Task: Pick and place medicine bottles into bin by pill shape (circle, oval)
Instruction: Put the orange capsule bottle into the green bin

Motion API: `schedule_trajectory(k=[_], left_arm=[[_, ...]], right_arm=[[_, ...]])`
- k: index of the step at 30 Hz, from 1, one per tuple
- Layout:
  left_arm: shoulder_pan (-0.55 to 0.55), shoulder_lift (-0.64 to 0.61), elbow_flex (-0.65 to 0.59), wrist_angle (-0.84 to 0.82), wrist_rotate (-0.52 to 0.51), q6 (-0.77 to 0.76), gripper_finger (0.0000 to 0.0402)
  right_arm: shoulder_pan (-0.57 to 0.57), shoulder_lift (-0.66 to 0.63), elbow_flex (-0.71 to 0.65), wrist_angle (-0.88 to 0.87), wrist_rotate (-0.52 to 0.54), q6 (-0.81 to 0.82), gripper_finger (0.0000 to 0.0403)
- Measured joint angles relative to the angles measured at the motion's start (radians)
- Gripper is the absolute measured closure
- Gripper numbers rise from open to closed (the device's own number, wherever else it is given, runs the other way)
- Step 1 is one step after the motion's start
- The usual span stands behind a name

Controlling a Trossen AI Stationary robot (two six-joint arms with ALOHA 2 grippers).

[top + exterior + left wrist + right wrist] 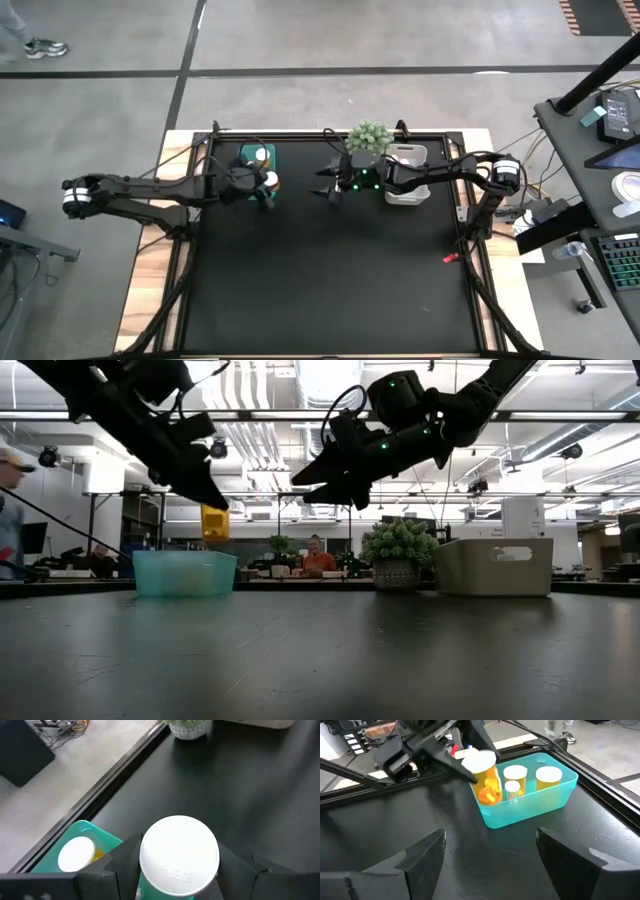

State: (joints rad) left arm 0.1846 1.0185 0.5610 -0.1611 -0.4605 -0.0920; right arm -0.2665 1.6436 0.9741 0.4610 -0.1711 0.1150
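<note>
the left pincer (470, 767) is clamped on an amber medicine bottle (484, 779) with a white cap, carried in the air at the near edge of the teal bin (555, 795). in the high view that bin (246, 153) sits at about eleven o'clock on the bench (330, 290), with the left pincer (266, 190) at the bin's four o'clock corner. three more white-capped bottles (515, 774) already stand upright in the bin. the left wrist view shows the held bottle's cap (179, 855) between the dark fingers (125, 857), with a capped bottle in the bin beyond it.

the right pincer (490, 855) hangs with its jaws spread and nothing between them, above the middle of the bench and facing the teal bin. behind it, at about twelve to one o'clock, stand a spiky green plant (369, 136) and a white bin (407, 172).

risks, as i judge them: the bottle looks to be over the bin's rim rather than clearly inside, so letting go now could drop it on the wall and send it rolling across the bench. lowering it carelessly could knock over the standing bottles. the pills inside cannot be read as round or oval with certainty, so a wrong-bin placement is possible. the two arms are close enough that a reach by the right one could clip the left.
</note>
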Motion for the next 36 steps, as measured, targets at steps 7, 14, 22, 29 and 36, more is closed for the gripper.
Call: schedule_trajectory(k=[7, 14, 22, 29, 36], left_arm=[[0.015, -0.102, 0.001, -0.079, -0.006, 0.000, 0.0210], [0.032, -0.100, -0.029, -0.083, -0.019, -0.024, 0.0210], [0.049, -0.016, -0.047, -0.049, -0.021, -0.033, 0.0210], [0.054, 0.025, -0.048, -0.023, -0.044, -0.034, 0.0210], [0.054, 0.025, -0.048, -0.022, -0.045, -0.034, 0.0210]], right_arm=[[0.000, 0.000, 0.000, -0.002, 0.000, -0.002, 0.0107], [0.000, 0.000, 0.000, -0.002, 0.000, -0.010, 0.0105], [0.000, 0.000, 0.000, -0.004, 0.000, -0.011, 0.0110], [0.000, 0.000, 0.000, -0.007, 0.000, -0.012, 0.0103], [0.000, 0.000, 0.000, -0.013, 0.000, -0.021, 0.0110]])
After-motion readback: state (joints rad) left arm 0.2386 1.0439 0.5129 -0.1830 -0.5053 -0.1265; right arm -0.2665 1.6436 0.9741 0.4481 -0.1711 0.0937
